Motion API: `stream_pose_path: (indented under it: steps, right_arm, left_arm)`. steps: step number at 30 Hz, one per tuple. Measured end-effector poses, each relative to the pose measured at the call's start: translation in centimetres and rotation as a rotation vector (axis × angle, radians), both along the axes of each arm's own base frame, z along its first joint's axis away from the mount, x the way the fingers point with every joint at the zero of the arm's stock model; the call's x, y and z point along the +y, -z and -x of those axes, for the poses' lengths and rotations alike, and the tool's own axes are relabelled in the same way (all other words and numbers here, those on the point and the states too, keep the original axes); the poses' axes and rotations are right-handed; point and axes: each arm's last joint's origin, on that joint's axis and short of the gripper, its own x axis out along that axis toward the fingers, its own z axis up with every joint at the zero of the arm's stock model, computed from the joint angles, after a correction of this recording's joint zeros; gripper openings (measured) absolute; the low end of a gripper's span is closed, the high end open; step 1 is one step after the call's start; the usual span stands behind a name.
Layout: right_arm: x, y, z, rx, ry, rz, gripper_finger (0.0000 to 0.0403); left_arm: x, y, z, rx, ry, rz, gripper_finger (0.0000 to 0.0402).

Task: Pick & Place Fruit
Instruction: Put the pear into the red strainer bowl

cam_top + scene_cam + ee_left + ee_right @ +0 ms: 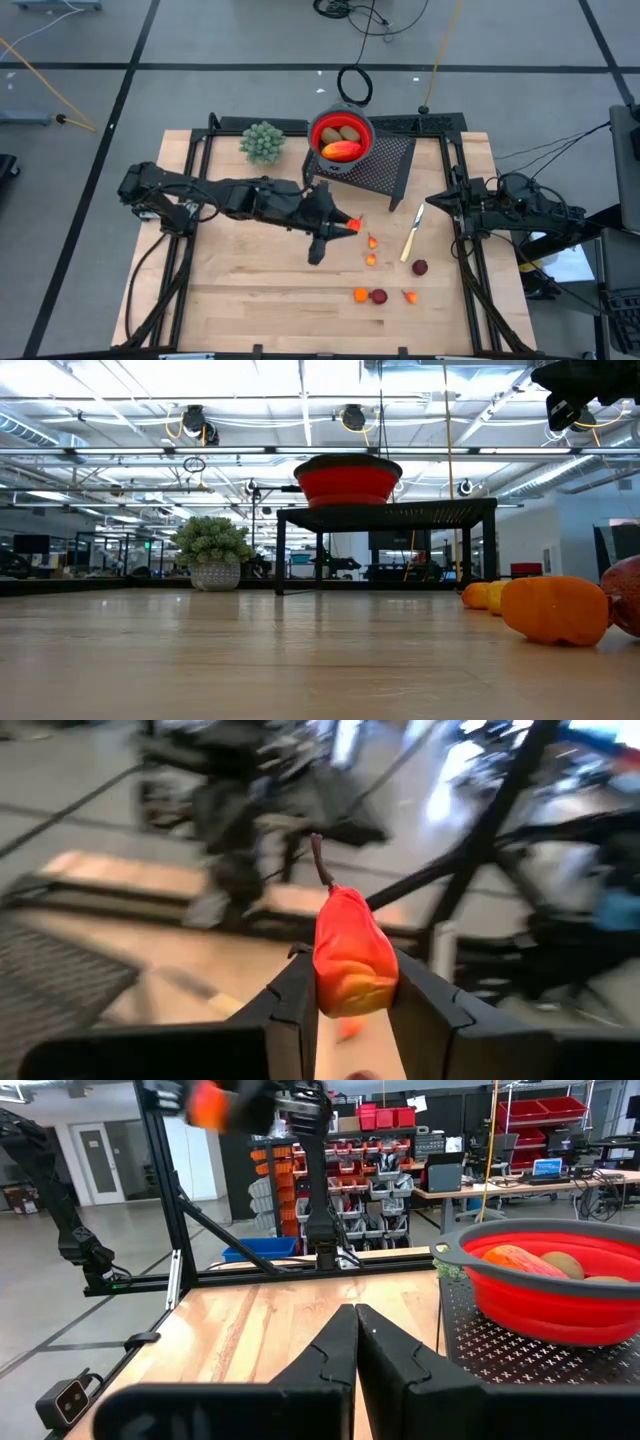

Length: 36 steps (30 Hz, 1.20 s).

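My left gripper [347, 225] is shut on a red-orange toy fruit with a dark stem [350, 960], held in the air near the table's middle, on the near side of the black mesh stand [385, 165]. On the stand sits a red bowl [341, 137] holding two olive-brown ovals [340, 133] and a longer red-orange piece [342, 151]. Several small orange, red and dark-red bits [379, 296] lie on the wood toward the near right. My right gripper [430, 200] waits shut at the right edge; its closed fingers [355, 1325] point across the table. My left gripper pinches the red-orange fruit's lower body [345, 995] between its two fingers [295, 995], one on either side. The fruit stands up above the fingertips, its stem end [320, 855] pointing away from the wrist. It is lifted clear of the table.
A green bushy plant ball [262, 142] stands at the far edge, left of the bowl. A pale knife-like piece [411, 235] lies on the wood near the stand's right leg. In the low view, orange pieces [555, 610] lie close by on the right. Bare wood spreads over the near left.
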Motion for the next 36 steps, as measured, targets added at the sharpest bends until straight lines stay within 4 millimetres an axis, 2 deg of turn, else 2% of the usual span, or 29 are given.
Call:
stream_pose_path:
  steps: [8,15,24,30,36]
  right_arm:
    - [0.0,0.0,0.0,0.000,0.000,0.000,0.0000]
    - [0.0,0.0,0.0,0.000,0.000,0.000,0.0000]
    - [0.0,0.0,0.0,0.000,0.000,0.000,0.0000]
    - [0.0,0.0,0.0,0.000,0.000,0.000,0.0000]
    - [0.0,0.0,0.0,0.000,0.001,0.000,0.0000]
  left_arm:
    - [4.7,0.8,-0.3,0.088,-0.182,-0.168,0.0093]
    - [10.7,0.8,-0.1,0.104,-0.327,-0.241,0.0093]
    - [17.8,0.8,1.3,0.138,-0.436,-0.319,0.0093]
    - [20.9,1.2,2.1,0.158,-0.446,-0.335,0.0093]
    - [22.8,1.9,2.4,0.182,-0.449,-0.317,0.0093]
